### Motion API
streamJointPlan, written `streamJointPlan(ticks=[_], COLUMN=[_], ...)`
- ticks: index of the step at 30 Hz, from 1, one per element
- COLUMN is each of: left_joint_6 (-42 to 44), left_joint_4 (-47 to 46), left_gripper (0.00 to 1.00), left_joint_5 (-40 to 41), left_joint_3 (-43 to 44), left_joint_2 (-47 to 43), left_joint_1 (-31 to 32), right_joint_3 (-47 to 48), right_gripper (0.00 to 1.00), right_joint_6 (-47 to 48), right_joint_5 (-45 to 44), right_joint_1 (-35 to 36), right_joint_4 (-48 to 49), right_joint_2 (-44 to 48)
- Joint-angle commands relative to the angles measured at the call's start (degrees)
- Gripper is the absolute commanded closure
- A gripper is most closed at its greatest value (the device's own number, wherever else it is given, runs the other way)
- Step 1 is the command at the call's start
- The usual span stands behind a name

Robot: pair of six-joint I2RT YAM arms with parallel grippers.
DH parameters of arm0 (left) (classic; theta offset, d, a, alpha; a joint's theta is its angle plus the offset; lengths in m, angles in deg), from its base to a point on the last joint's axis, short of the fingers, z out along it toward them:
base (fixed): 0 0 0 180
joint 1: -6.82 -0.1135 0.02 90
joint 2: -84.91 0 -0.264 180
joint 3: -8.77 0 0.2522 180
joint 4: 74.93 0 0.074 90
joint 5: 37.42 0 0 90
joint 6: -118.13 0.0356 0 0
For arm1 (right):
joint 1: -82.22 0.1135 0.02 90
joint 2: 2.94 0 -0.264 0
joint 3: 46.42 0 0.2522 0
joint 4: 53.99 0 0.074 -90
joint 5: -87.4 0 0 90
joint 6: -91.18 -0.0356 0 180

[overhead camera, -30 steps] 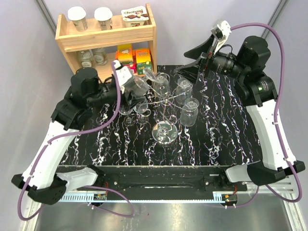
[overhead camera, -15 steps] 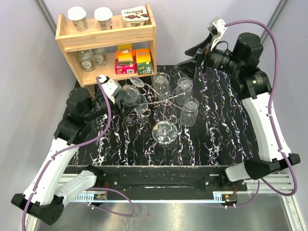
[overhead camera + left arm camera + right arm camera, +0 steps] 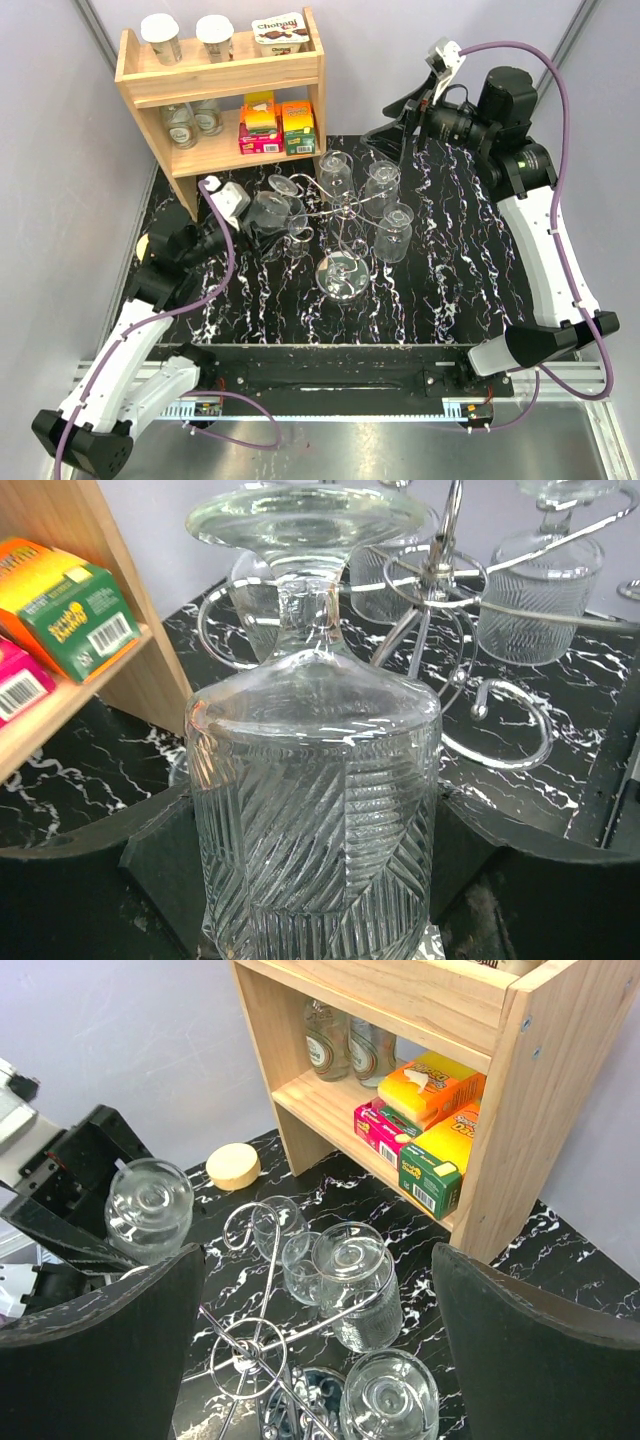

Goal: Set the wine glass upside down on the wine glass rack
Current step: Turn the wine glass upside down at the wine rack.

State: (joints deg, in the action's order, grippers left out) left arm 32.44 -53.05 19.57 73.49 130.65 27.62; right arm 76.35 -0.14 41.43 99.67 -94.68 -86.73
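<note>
My left gripper (image 3: 258, 216) is shut on the ribbed bowl of a clear wine glass (image 3: 315, 810). The glass's foot (image 3: 300, 515) points up. The same glass (image 3: 270, 208) sits just left of the rack, apart from its curled wire arms (image 3: 500, 725). The rack is thin silver wire on a round shiny base (image 3: 340, 275). Several glasses hang upside down on it (image 3: 355, 1285). My right gripper (image 3: 398, 122) hangs open high over the back of the table, looking down on the rack's top ring (image 3: 248, 1360).
A wooden shelf (image 3: 220, 100) stands at the back left with jars, yogurt cups and coloured boxes (image 3: 278, 125), close behind the held glass. A small round wooden disc (image 3: 233, 1165) lies on the black marbled table (image 3: 460, 290) by the shelf's left foot.
My left arm has drawn back toward the near left, carrying the glass away from the shelf front, now lower and left of the rack. The right arm shifted slightly back.
</note>
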Motion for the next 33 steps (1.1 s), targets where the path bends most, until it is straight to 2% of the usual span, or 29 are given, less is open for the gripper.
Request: streamJointPlan(ticks=[1,18,26,33], left_joint_6=[-1.5,-2.8,-6.1,-8.7], left_joint_4=[-13.7,-34.8,-53.3,-60.2], left_gripper=[1.00,1.00,1.00,1.00], left_joint_5=[-4.5,-10.9,-12.8,-13.1], left_joint_3=[-2.9,-11.8,-19.0,-18.2], left_joint_2=[-0.6,5.8,8.7,13.7], left_joint_1=[-0.4,-0.4,-0.4,-0.3], right_joint_3=[-0.5,-3.1,-3.2,-3.3], right_gripper=[0.01,0.00,0.00,0.01], right_joint_6=[0.6,1.0,1.1,1.0], right_joint_5=[0.4,1.1,1.3,1.8], right_joint_1=[-0.4,-1.1,-1.2,-1.4], right_joint_4=[1.1,1.4,1.5,1.3], right_joint_2=[0.4,1.8,0.7,0.1])
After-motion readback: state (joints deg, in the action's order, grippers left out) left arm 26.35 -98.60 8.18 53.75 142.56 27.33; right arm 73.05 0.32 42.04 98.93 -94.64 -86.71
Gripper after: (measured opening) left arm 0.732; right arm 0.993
